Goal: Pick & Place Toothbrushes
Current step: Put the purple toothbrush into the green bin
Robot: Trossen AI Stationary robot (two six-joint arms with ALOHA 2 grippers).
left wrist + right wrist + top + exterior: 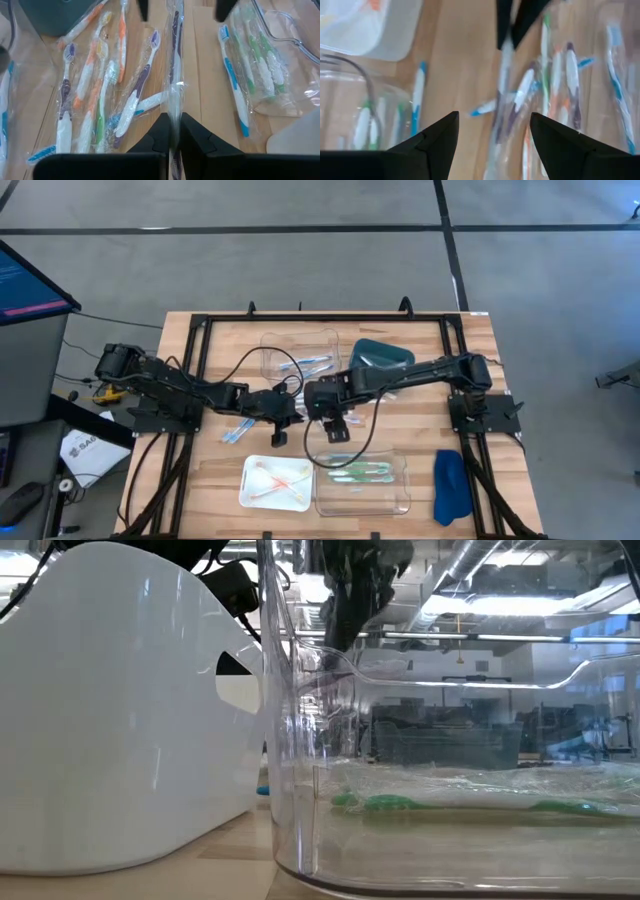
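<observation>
The wrapped toothbrush point(173, 75) with the purple handle hangs pinched between the fingers of my left end effector point(172, 142), lifted off the tabletop point(420, 430) near its middle. The rest of the loose toothbrushes point(95, 95) lie scattered on the wood just beside it, orange, purple, green and white ones overlapping in their clear sleeves. A blue one point(234, 80) lies alone next to the clear tray point(362, 480), which already holds green ones point(358, 472); the white tray point(276, 482) beside it holds orange ones.

My right end effector point(492, 132) hovers with its fingers spread wide and empty, facing the left one over the pile. I judge the step to be a carry or a hand-over of this brush; which tray suits purple I cannot tell, since the clear tray at the far side point(300, 355) shows blue brushes.

To do it well I should grip the stiff handle, not just the slippery sleeve, and lift clear before swinging so the dangling wrapper does not drag neighbours.

Room is tight: both arms crowd the centre, cables loop there, and the near tray rims stand close. Bare wood between pile and trays is my safest lane.
</observation>
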